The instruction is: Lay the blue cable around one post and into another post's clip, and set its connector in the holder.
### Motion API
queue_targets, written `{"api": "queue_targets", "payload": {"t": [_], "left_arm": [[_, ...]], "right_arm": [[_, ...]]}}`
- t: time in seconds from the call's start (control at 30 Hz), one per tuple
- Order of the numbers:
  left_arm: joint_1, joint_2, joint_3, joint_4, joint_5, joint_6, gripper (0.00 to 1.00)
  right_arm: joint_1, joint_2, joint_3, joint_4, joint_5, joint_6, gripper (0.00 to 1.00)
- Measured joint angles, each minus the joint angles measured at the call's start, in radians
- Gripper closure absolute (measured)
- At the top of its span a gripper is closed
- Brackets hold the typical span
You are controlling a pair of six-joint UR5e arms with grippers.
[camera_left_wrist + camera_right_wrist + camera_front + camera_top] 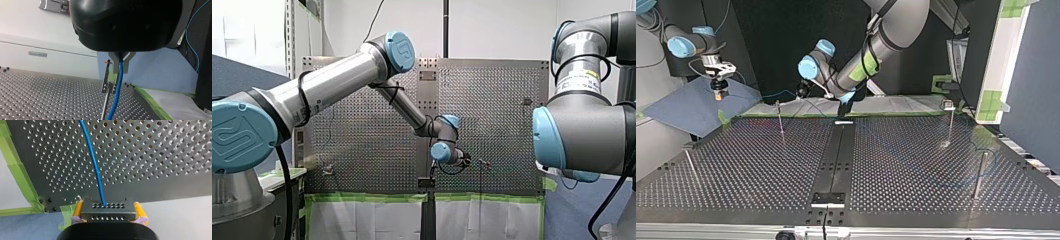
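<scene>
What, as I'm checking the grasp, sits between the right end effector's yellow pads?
A grey perforated connector, clamped between the pads, with the blue cable leaving its far face. The black housing covers the connector's near end, so that is unseen.

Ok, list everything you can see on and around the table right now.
blue cable: one, blue, held in the left gripper beside a clipped post; its end enters the connector.
connector: one, grey metal, between the right gripper's yellow pads.
posts: four, metal, standing apart on the table.
perforated table: one, dark grey.
green tape: strips, green, along the table's edge.
blue mat: one, blue, at the top view's left, off the table.
left gripper: one, black, shut on the cable.
right gripper: one, shut on the connector.
</scene>
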Motion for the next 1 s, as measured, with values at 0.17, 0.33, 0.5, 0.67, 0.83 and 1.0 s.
{"api": "queue_targets", "payload": {"t": [0.17,0.33,0.5,0.67,0.83,1.0], "left_arm": [[0.012,0.003,0.000,-0.004,0.006,0.000,0.99],[0.026,0.009,0.002,-0.004,0.007,-0.001,0.99],[0.031,0.010,0.003,-0.004,0.008,-0.001,0.99],[0.022,0.009,-0.001,-0.002,0.012,-0.007,0.99],[0.018,0.008,-0.017,0.027,0.035,-0.038,0.99],[0.023,0.007,-0.024,0.054,0.040,-0.076,0.99]], "right_arm": [[-0.011,0.000,-0.001,0.003,-0.001,0.007,1.00],[-0.019,0.000,-0.002,0.000,-0.001,0.020,1.00],[-0.020,0.000,-0.002,0.001,-0.002,0.023,1.00],[-0.018,0.000,-0.002,-0.001,-0.002,0.023,1.00],[-0.016,0.000,-0.002,-0.002,-0.002,0.024,1.00],[-0.015,0.000,-0.002,-0.004,-0.001,0.025,1.00]]}}
